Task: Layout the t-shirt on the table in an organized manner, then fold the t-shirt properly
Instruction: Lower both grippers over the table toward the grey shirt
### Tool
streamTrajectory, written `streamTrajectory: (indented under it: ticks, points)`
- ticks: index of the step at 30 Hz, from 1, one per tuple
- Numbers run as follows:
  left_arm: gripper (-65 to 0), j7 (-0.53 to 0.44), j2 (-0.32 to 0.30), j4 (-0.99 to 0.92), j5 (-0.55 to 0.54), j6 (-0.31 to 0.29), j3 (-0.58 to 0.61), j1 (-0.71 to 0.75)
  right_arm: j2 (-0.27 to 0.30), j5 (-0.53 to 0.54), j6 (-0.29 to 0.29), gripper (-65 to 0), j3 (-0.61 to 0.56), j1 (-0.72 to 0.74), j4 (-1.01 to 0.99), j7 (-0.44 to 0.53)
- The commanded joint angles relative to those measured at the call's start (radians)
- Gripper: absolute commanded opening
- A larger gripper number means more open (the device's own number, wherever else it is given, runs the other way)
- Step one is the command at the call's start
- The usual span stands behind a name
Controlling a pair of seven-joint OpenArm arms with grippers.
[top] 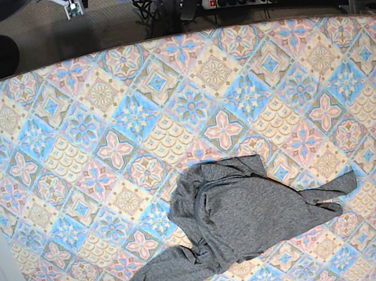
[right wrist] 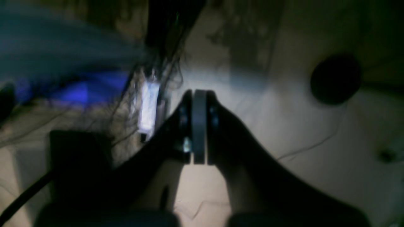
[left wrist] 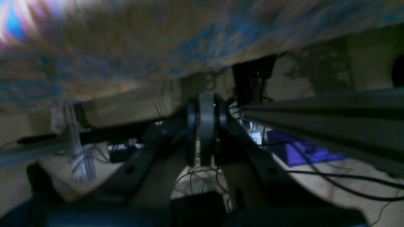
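I count one t-shirt (top: 241, 218), with two long sleeves, lying on one table (top: 70, 167). I have two end effectors: my left end effector (left wrist: 206, 132) and my right end effector (right wrist: 199, 126), each with two fingers pressed together.

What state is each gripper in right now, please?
Left gripper: closed, holding nothing.
Right gripper: closed, holding nothing.
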Motion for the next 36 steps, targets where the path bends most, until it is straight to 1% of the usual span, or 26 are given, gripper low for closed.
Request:
streamTrajectory:
  ticks: [1,3,5,9,11,15,17,18,23,25,27,30,33,36]
  points:
    - [-65.0,-0.018,-0.002,0.038,0.002,0.0,0.002,0.02,0.001,-0.002,-0.002,-65.0,0.002,-0.017,0.056,-0.001]
    - [-65.0,-0.013,-0.002,0.078,0.004,0.001,0.002,0.02,0.001,-0.004,-0.002,-65.0,0.0,-0.017,0.136,-0.062]
    - [-65.0,0.014,-0.002,0.096,0.004,0.001,0.002,0.016,0.001,-0.004,-0.002,-65.0,0.0,-0.012,0.204,-0.113]
    - [-65.0,0.042,0.001,0.098,0.002,0.001,0.008,-0.012,-0.001,-0.004,-0.002,-65.0,0.0,-0.011,0.283,-0.217]
    - [-65.0,0.04,0.003,0.102,0.001,0.001,0.004,-0.016,-0.003,-0.004,-0.002,-65.0,-0.003,0.035,0.311,-0.265]
    - [-65.0,0.046,0.0,0.177,0.004,0.001,0.001,-0.041,-0.006,-0.004,-0.002,-65.0,-0.014,0.138,0.316,-0.346]
    - [-65.0,0.048,0.0,0.211,0.013,0.001,-0.003,-0.047,-0.006,-0.004,-0.002,-65.0,-0.024,0.175,0.316,-0.36]
    - [-65.0,0.066,0.0,0.228,0.015,0.001,-0.015,-0.053,-0.006,-0.004,-0.002,-65.0,-0.029,0.193,0.316,-0.358]
    - [-65.0,0.246,0.0,0.259,0.002,0.0,-0.026,-0.178,-0.007,-0.004,-0.002,-65.0,-0.027,0.291,0.316,-0.358]
    - [-65.0,0.29,0.0,0.259,0.002,-0.002,-0.026,-0.224,-0.007,-0.004,-0.002,-65.0,-0.027,0.331,0.316,-0.36]
    - [-65.0,0.304,0.0,0.26,0.002,-0.002,-0.027,-0.259,-0.007,-0.004,-0.002,-65.0,-0.027,0.371,0.316,-0.371]
    - [-65.0,0.306,0.0,0.26,0.013,-0.003,-0.027,-0.314,-0.007,-0.004,-0.002,-65.0,-0.027,0.442,0.316,-0.433]
    - [-65.0,0.312,0.0,0.26,0.015,-0.003,-0.027,-0.366,-0.007,-0.002,-0.002,-65.0,-0.027,0.496,0.316,-0.473]
    - [-65.0,0.401,0.001,0.26,0.002,-0.003,-0.026,-0.454,-0.007,-0.001,-0.002,-65.0,-0.027,0.552,0.314,-0.479]
